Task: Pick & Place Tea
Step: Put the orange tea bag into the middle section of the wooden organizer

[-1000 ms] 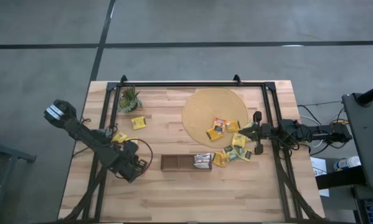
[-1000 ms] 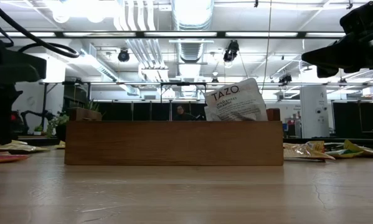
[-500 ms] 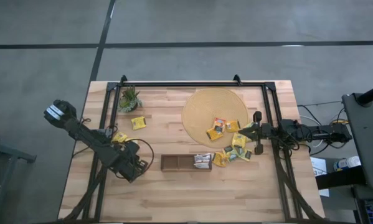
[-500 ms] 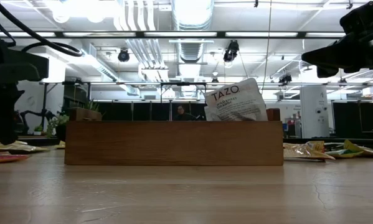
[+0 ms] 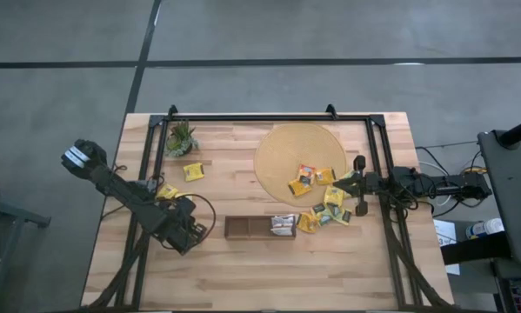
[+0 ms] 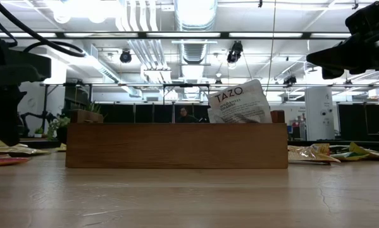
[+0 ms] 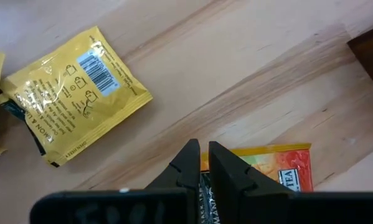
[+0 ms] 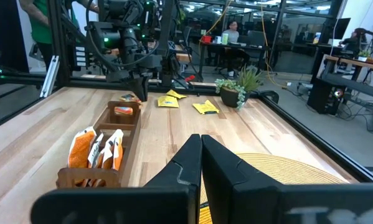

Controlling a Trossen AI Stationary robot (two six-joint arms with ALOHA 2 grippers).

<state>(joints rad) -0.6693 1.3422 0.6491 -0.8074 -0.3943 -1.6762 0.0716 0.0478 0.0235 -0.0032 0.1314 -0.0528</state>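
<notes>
Yellow sachet (image 7: pixel 71 93) is showing dark print and a white barcode patch, lying well beyond the black fingers (image 7: pixel 187 167). Orange sachet (image 7: pixel 279 169) under the fingertips is grading from yellow edge to red-orange, with white lettering. Table (image 7: pixel 236 74) is showing pale wood grain. Tray (image 5: pixel 243 228) is showing dark brown.

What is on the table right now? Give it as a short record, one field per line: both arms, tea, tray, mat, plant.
left gripper: near the tray's left end, fingers shut above an orange sachet, empty
right gripper: waiting at the mat's right edge, fingers shut, empty
tray: a few sachets upright in its right end
mat: pile of sachets spilling off its near-right edge
loose yellow sachet: beside the plant
plant: far-left corner
</notes>
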